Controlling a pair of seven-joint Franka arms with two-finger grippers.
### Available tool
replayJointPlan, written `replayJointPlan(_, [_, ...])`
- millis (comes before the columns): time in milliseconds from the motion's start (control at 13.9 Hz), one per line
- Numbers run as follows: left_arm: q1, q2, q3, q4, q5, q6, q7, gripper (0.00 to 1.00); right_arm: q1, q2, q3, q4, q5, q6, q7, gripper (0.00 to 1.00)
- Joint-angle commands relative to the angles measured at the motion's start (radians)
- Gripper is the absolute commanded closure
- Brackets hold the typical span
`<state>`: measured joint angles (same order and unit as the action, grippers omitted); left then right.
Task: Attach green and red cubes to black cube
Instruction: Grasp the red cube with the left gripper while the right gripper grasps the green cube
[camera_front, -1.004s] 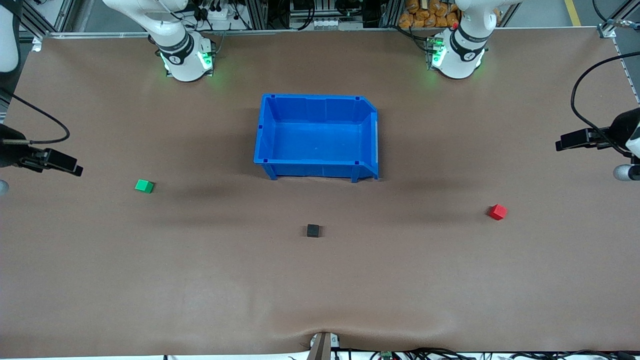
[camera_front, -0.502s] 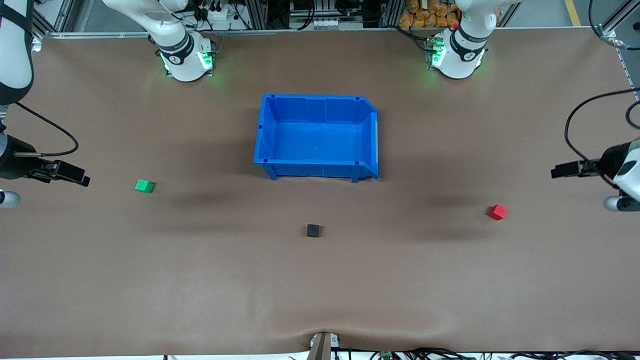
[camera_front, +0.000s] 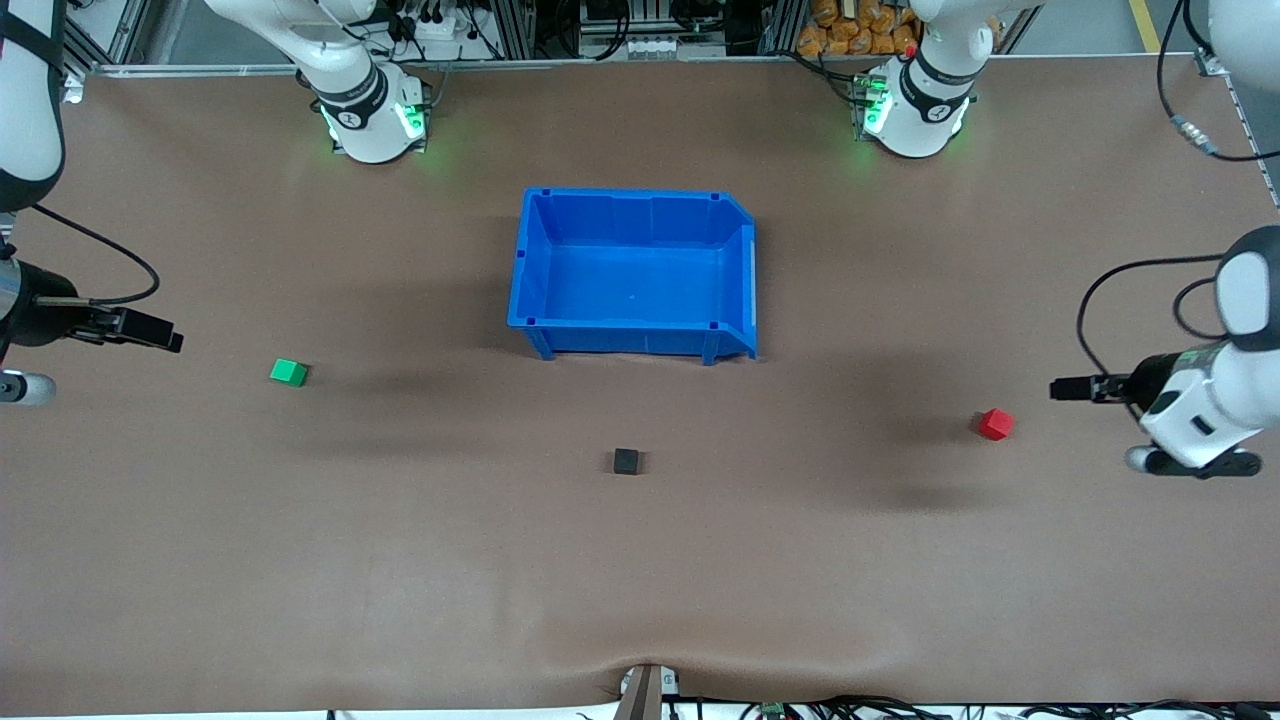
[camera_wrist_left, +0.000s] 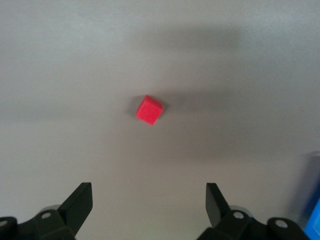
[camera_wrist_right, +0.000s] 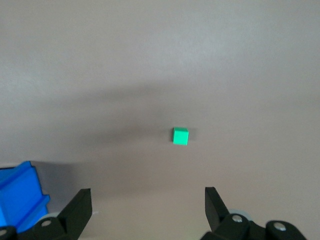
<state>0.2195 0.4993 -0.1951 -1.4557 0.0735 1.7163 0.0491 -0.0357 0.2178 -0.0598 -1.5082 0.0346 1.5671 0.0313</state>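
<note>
The green cube (camera_front: 289, 372) lies on the brown table toward the right arm's end. The red cube (camera_front: 995, 424) lies toward the left arm's end. The black cube (camera_front: 626, 461) lies between them, nearer the front camera than the blue bin. My left gripper (camera_front: 1195, 463) hangs open and empty over the table beside the red cube, toward the table's end; the left wrist view shows that cube (camera_wrist_left: 149, 110) ahead of its open fingers (camera_wrist_left: 148, 192). My right gripper (camera_front: 20, 388) is open and empty over the table's end; the green cube (camera_wrist_right: 180, 136) lies ahead of it (camera_wrist_right: 147, 196).
An empty blue bin (camera_front: 530, 260) stands mid-table, farther from the front camera than the black cube. Its corner shows in the left wrist view (camera_wrist_left: 314, 220) and in the right wrist view (camera_wrist_right: 20, 192). Both arm bases stand along the table's robot edge.
My left gripper has come in from the table's end toward the red cube. My right gripper has shifted only slightly. The cubes have not moved.
</note>
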Motion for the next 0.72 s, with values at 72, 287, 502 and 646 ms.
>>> replayJointPlan(72, [-0.026, 0.091, -0.004, 0.011, 0.078, 0.129, 0.037, 0.00, -0.055, 0.034, 0.006, -0.145, -0.013, 0.143, -0.008, 0.00])
replayJointPlan(287, [-0.068, 0.171, -0.004, 0.012, 0.172, 0.252, 0.023, 0.00, -0.061, 0.032, 0.005, -0.275, -0.015, 0.285, -0.008, 0.00])
replayJointPlan(502, [-0.062, 0.211, -0.006, 0.000, 0.178, 0.258, 0.040, 0.00, -0.073, 0.057, 0.005, -0.410, -0.042, 0.551, -0.007, 0.00])
replayJointPlan(646, [-0.060, 0.226, -0.006, -0.008, 0.178, 0.269, 0.083, 0.00, -0.078, 0.077, 0.005, -0.469, -0.042, 0.603, -0.007, 0.00])
